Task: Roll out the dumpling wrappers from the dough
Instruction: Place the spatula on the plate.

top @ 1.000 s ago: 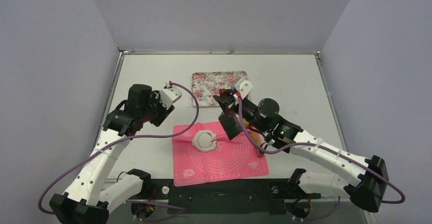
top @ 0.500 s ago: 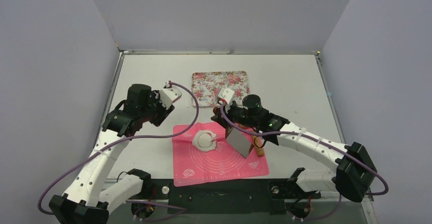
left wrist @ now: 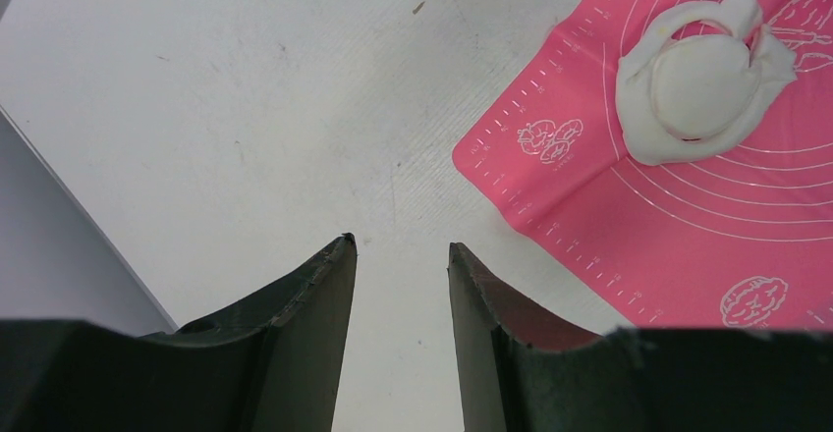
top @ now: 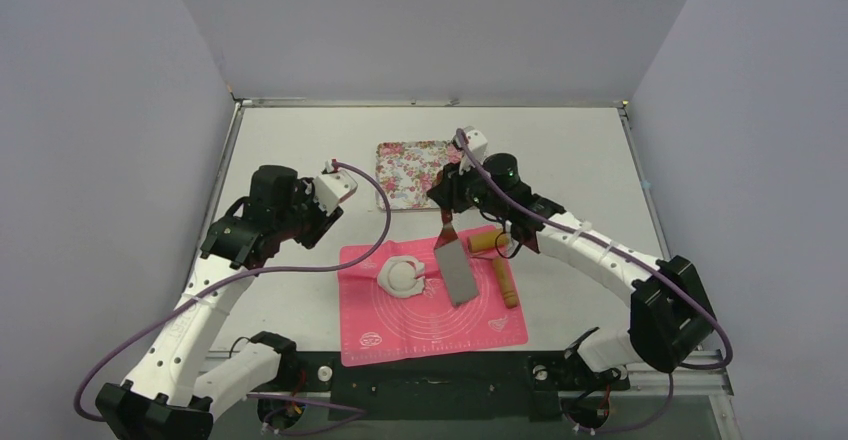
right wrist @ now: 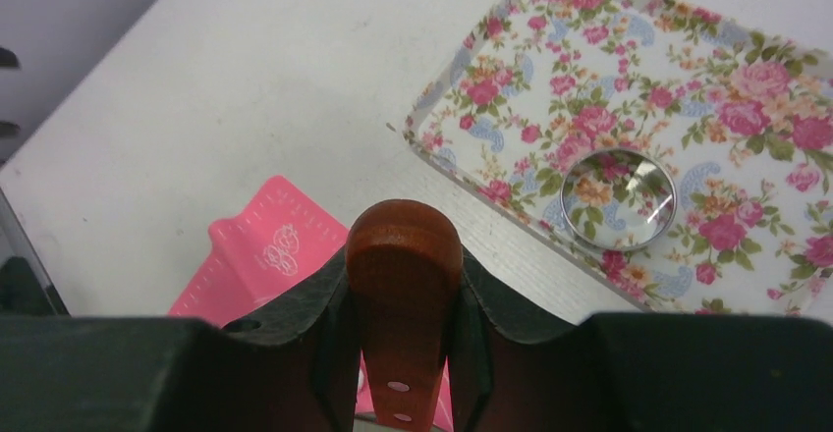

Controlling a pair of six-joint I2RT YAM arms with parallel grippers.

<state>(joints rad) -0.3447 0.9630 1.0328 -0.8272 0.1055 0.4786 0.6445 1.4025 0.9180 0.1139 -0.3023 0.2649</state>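
The dough (top: 388, 278) lies on the pink mat (top: 430, 330), a ragged white ring around a round cut wrapper (top: 404, 274). Both show in the left wrist view: dough (left wrist: 643, 133), wrapper (left wrist: 699, 86). My right gripper (top: 447, 216) is shut on the brown wooden handle (right wrist: 403, 275) of a metal scraper. Its grey blade (top: 455, 272) hangs tilted over the mat, just right of the dough. My left gripper (top: 322, 203) is open and empty over bare table left of the mat (left wrist: 398, 245).
A floral tray (top: 400, 175) sits behind the mat and holds the metal ring cutter (right wrist: 619, 199). A wooden rolling pin (top: 506, 285) lies on the mat's right side. Grey walls stand close on both sides.
My right arm has swung back toward the tray, carrying the scraper. The blade is still beside the dough. The left arm has not moved.
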